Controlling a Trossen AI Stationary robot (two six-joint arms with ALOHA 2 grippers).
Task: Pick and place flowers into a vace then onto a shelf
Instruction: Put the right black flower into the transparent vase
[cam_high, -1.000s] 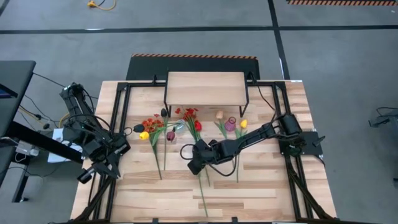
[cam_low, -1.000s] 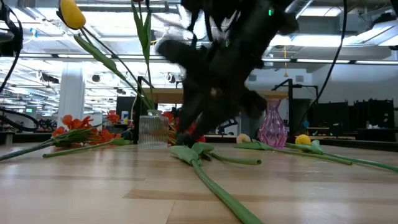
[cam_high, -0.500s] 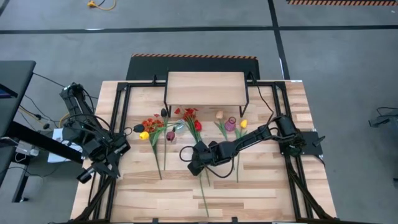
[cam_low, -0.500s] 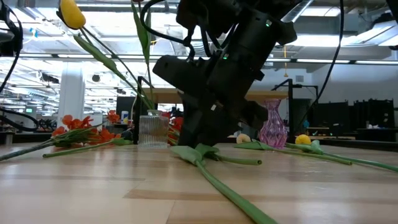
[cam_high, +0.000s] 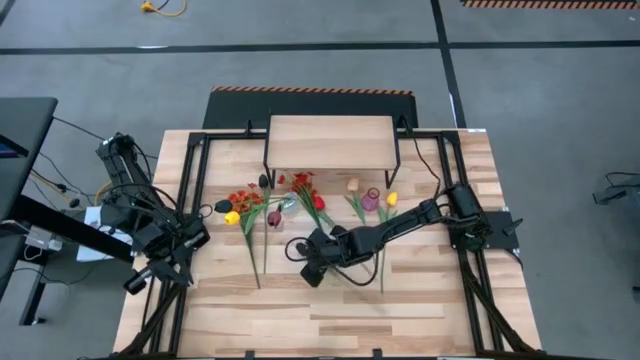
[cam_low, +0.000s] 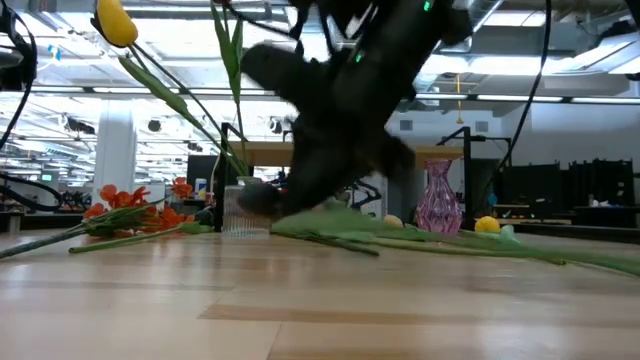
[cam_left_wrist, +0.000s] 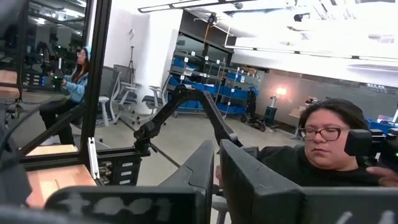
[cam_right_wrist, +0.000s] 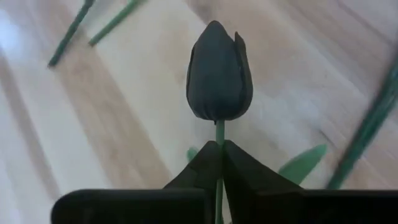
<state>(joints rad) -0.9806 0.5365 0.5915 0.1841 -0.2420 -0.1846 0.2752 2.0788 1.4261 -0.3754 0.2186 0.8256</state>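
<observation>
My right gripper (cam_high: 311, 268) is over the table's middle, shut on a black tulip whose head (cam_right_wrist: 219, 71) stands just ahead of the fingertips. Its green stem (cam_low: 450, 243) trails low toward the table's right. Other flowers lie on the table before the shelf (cam_high: 330, 141): red-orange sprays (cam_high: 245, 197), red blossoms (cam_high: 307, 186), a cream tulip (cam_high: 353, 185) and a yellow one (cam_high: 391, 199). A yellow tulip (cam_low: 116, 24) leans out of a clear glass vase (cam_low: 243, 208). A pink vase (cam_low: 437, 198) stands upright. My left gripper (cam_left_wrist: 217, 163) is shut, parked at the table's left edge. My right gripper pinches the tulip's stem just under the head (cam_right_wrist: 219, 130) between its two fingertips. It comes slanting down from the table's right. The head points forward beyond the fingers, and the stem runs back beneath the gripper; whether its far end rests on the table I cannot tell.
The black frame rails (cam_high: 195, 180) run along the table's left and right sides. Bare wood (cam_high: 300, 320) lies between the gripper and the near edge. People sit in the room beyond the table in the left wrist view.
My right gripper rose a little from the table and tipped toward the left, closing on the tulip. The tulip's long stem, which lay pointing toward the near edge, has come off that spot and swung round toward the table's right.
</observation>
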